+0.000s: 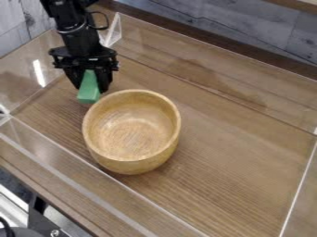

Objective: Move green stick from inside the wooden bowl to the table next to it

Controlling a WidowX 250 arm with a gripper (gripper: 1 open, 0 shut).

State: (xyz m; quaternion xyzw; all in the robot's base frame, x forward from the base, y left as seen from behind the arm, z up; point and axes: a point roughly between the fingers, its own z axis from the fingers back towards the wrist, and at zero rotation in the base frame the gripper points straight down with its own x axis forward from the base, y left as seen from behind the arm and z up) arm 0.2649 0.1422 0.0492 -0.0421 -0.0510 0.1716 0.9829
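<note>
**Green stick held beside the bowl**

Camera view: we take the wooden bowl (132,130) as our landmark, sitting on the table (235,111). Its inside is bare, only pale grain showing. Up and to the left of its rim we see the gripper (87,81), black, pointing down. Its two fingers are clamped on the green stick (89,87), which stands upright between them, outside the bowl and just beside its rim. We cannot tell whether the stick's lower end touches the tabletop. Clear acrylic walls (148,205) ring the bowl on all sides.
</note>
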